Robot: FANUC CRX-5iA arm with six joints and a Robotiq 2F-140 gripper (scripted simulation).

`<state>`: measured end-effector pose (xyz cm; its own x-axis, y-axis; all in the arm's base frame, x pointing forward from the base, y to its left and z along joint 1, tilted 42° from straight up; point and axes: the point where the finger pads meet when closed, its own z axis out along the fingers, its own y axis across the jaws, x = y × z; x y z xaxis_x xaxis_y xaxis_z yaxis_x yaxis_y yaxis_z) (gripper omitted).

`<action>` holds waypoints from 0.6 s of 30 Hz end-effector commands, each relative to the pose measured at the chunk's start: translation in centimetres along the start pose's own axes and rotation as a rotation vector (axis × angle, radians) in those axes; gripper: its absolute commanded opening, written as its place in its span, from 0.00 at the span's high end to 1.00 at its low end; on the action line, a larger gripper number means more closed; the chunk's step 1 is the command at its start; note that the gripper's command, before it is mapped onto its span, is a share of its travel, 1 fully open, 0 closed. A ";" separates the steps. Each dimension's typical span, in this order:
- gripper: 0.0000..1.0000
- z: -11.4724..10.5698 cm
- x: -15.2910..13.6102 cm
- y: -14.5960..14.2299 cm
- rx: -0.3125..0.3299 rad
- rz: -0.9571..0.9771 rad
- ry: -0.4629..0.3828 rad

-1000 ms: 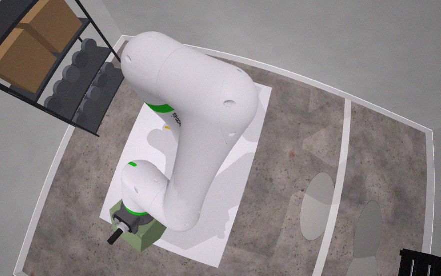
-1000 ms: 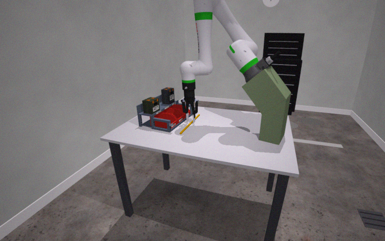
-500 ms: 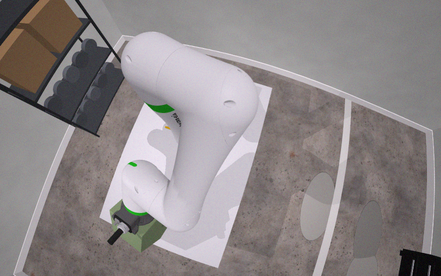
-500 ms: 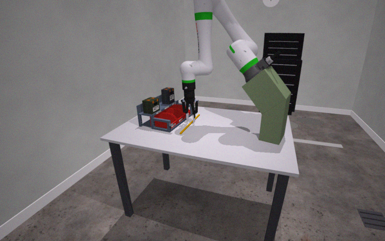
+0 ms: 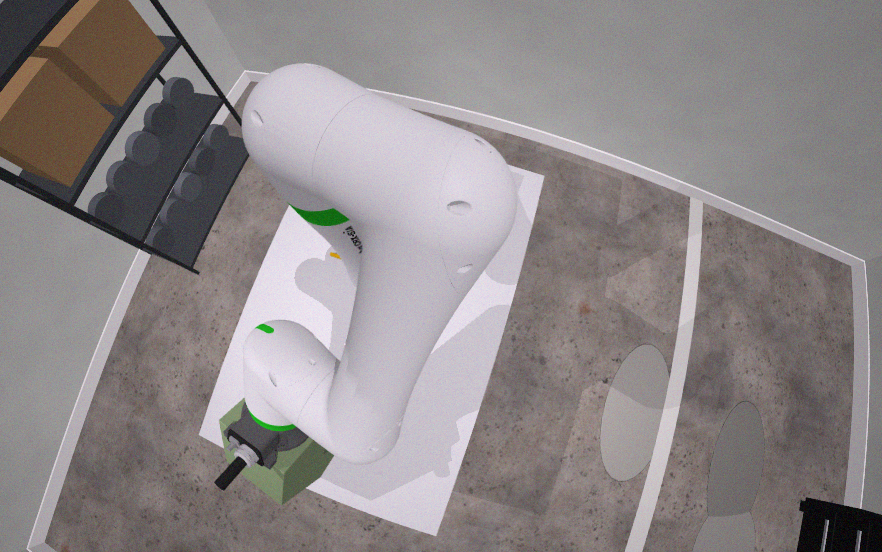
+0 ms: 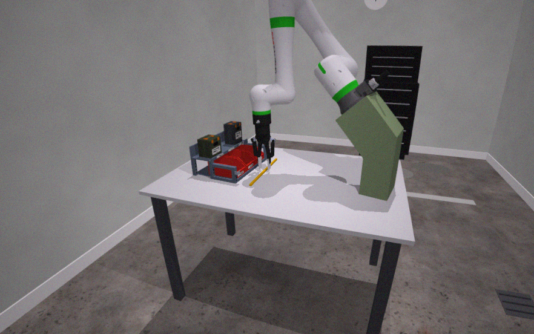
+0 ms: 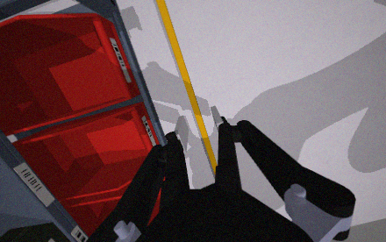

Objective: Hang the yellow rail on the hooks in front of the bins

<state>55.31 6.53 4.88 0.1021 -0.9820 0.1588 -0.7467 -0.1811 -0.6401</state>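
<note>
Fingers apart over rail, nothing clamped. Best centre evenly, sink straight, squeeze near mid-length, lift level, clear of bins.

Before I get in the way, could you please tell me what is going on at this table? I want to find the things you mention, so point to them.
The robot arm (image 5: pixel 403 214) (image 6: pixel 283 58) is on a job to hang the yellow rail (image 6: pixel 258 178) (image 7: pixel 176 47) on two hooks in front of the red bins (image 6: pixel 222 170) (image 7: pixel 83 83). Right now its gripper (image 6: pixel 264 170) (image 7: pixel 199 118) is over the rail, jaws partly open on either side and not gripping it. The rail lies on the table (image 6: pixel 299 204) beside the bins, so it is not hung yet.
</note>
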 end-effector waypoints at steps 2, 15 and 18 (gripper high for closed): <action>0.70 0.0 0.0 0.0 0.022 0.000 -0.020; 0.70 0.0 0.0 0.0 0.013 0.000 -0.012; 0.70 0.0 0.0 0.0 0.022 0.000 -0.020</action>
<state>55.31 6.53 4.87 0.1020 -0.9820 0.1589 -0.7467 -0.1811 -0.6400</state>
